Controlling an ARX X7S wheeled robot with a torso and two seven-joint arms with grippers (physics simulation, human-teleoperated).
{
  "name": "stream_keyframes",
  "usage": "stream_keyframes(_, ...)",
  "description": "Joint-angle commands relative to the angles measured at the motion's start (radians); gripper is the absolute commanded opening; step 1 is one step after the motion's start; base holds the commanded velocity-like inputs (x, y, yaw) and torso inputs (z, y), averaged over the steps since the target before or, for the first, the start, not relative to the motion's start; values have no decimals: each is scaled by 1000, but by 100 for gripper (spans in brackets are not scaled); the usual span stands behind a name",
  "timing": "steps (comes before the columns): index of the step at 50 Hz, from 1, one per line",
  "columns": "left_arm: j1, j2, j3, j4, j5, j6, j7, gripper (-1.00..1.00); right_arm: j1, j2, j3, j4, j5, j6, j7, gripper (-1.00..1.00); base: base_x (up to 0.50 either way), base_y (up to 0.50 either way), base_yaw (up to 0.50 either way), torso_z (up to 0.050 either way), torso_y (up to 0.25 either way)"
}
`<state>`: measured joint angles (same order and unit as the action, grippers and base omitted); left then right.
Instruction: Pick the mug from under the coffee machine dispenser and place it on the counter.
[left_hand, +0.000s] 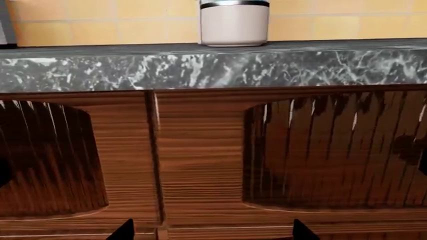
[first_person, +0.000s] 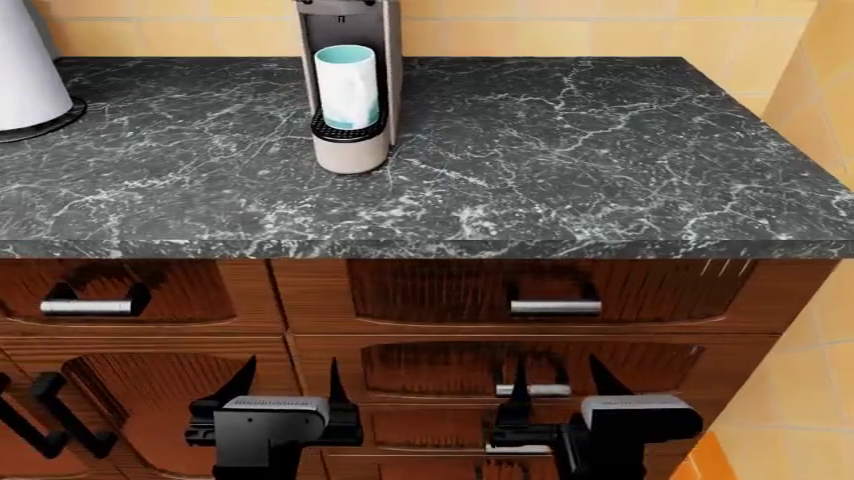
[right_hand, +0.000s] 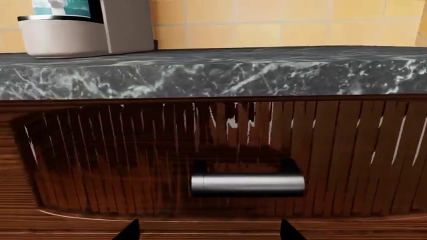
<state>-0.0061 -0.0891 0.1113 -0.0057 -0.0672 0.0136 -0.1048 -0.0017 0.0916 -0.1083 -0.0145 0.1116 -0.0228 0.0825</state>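
Observation:
The white mug (first_person: 346, 87) with a pale teal inside stands upright on the drip tray of the grey coffee machine dispenser (first_person: 351, 75), at the back left of the black marble counter (first_person: 574, 150). The machine's light base shows in the left wrist view (left_hand: 234, 22) and in the right wrist view (right_hand: 67, 35), where a sliver of the mug (right_hand: 61, 7) shows. My left gripper (first_person: 287, 385) and right gripper (first_person: 554, 385) are both open and empty, low in front of the wood drawers, well below and in front of the mug.
A white kettle-like vessel (first_person: 27, 70) stands at the counter's far left. Dark wood drawers with silver bar handles (first_person: 555, 307) (right_hand: 247, 183) face me under the counter. Yellow tiled wall (first_person: 601, 25) runs behind and at the right.

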Motion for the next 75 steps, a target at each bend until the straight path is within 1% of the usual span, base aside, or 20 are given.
stream_keyframes(1,-1,-13,13,1,-15,2,-16,100,0,10,-9,-1,25,-4,14,100,0,500,0,0,0)
stream_keyframes(5,1,-16,15,6,-22,3,-23,100,2,11,-8,2,41,1,19,100,0,82,0,0,0)
stream_keyframes(7,115,-80,-197,306,-311,-115,-83,100,4,13,-7,-15,47,11,25,100,0,0,0,0,0)
stream_keyframes(8,117,-130,-345,456,-461,-168,-176,100,4,14,-6,-21,53,14,26,100,0,0,0,0,0)
stream_keyframes(10,59,-215,-601,756,-761,-121,-381,100,4,15,-5,-22,59,15,28,100,0,0,0,0,0)
stream_keyframes(11,39,-236,-674,906,-911,-82,-441,100,5,16,-6,-21,62,15,28,100,0,0,0,0,0)
stream_keyframes(12,26,-249,-721,938,-1046,-55,-480,100,5,17,-6,-20,65,15,29,100,0,0,0,0,0)
stream_keyframes(14,23,-263,-782,948,-1115,-16,-519,100,5,19,-10,-18,66,14,30,100,0,0,0,0,0)
stream_keyframes(20,46,-273,-857,969,-1202,40,-538,100,3,25,-17,-16,73,10,31,100,0,0,0,0,0)
stream_keyframes(37,92,-279,-927,1013,-1251,90,-547,100,5,40,-33,-21,93,7,40,100,0,0,0,0,0)
stream_keyframes(49,81,-278,-908,1002,-1232,87,-549,100,-6,54,-46,-119,75,49,84,100,0,0,0,0,0)
stream_keyframes(54,69,-280,-889,1001,-1217,78,-551,100,-36,100,-78,-440,61,311,139,100,0,0,0,0,0)
stream_keyframes(58,69,-277,-887,993,-1215,80,-547,100,25,135,-64,-731,98,657,196,100,0,0,0,0,0)
stream_keyframes(61,68,-277,-884,990,-1214,81,-547,100,162,144,-40,-866,134,981,239,100,0,0,0,0,0)
stream_keyframes(65,62,-280,-876,991,-1208,77,-552,100,503,97,49,-1030,243,1542,268,100,0,0,0,0,0)
stream_keyframes(66,61,-281,-874,993,-1207,76,-554,100,556,116,62,-1015,322,1593,323,100,0,0,0,0,0)
stream_keyframes(69,64,-287,-880,999,-1215,79,-560,100,826,306,113,-763,772,1592,773,100,0,0,0,0,0)
stream_keyframes(73,75,-290,-896,1003,-1228,89,-566,100,1068,428,-83,-564,1372,1499,1373,100,0,0,0,0,0)
stream_keyframes(74,77,-291,-899,1004,-1229,90,-567,100,1101,468,-151,-552,1522,1445,1487,100,0,0,0,0,0)
stream_keyframes(75,79,-292,-902,1006,-1231,92,-568,100,1139,503,-217,-545,1672,1391,1487,100,0,0,0,0,0)
